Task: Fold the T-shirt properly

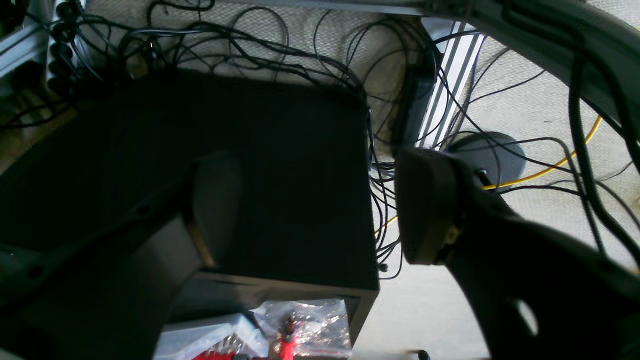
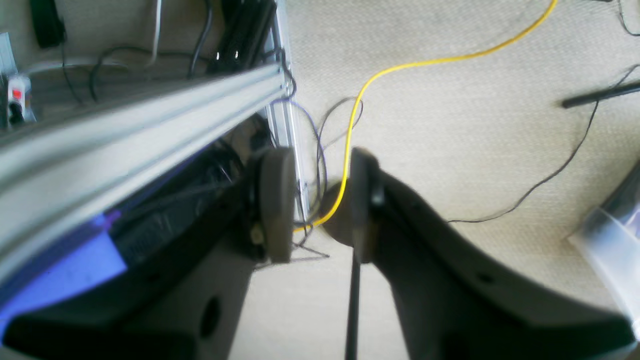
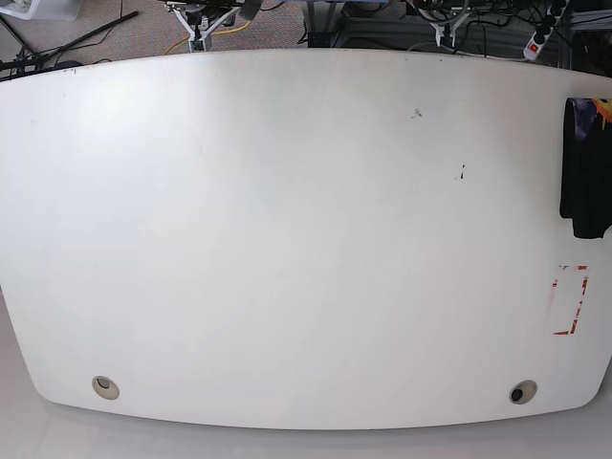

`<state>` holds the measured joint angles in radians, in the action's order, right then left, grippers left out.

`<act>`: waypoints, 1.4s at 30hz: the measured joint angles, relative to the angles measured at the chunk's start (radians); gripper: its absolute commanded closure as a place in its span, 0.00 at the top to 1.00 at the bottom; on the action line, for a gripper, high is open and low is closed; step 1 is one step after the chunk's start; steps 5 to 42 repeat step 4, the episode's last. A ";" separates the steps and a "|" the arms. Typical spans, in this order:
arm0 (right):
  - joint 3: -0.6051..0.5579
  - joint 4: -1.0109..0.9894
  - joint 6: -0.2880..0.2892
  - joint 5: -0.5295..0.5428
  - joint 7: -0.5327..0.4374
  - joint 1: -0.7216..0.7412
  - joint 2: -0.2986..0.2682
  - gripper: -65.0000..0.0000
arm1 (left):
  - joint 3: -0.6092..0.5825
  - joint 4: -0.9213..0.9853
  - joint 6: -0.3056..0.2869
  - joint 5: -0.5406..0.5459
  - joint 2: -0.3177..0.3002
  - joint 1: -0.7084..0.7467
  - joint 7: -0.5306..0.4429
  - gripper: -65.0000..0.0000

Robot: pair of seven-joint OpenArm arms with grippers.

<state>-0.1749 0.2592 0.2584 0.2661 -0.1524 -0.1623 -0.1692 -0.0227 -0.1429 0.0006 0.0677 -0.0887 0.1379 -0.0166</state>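
The black T-shirt (image 3: 583,182) lies bunched in a narrow strip at the far right edge of the white table (image 3: 287,239), with a purplish-blue print showing at its top end. Both arms appear only partly, at the top edge of the base view. In the left wrist view my left gripper (image 1: 320,210) stands wide open over the floor with nothing between its fingers. In the right wrist view my right gripper (image 2: 317,205) has a narrower gap between its pads and holds nothing. No cloth appears in either wrist view.
A red-outlined rectangle (image 3: 571,299) is marked on the table below the shirt. Two round holes (image 3: 105,386) sit near the front edge. Off the table there are a black box (image 1: 280,165), tangled cables, an aluminium rail (image 2: 125,125) and a yellow cable (image 2: 400,67).
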 measured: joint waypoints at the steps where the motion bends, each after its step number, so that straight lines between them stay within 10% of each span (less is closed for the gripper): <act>1: -0.014 0.000 0.000 0.000 0.000 0.000 0.000 0.28 | 0.001 0.000 0.000 0.000 0.002 -0.001 -0.001 0.68; 42: -0.060 -0.002 0.000 0.000 0.005 -0.002 0.000 0.28 | 0.001 -0.001 0.000 0.000 0.009 -0.003 -0.003 0.68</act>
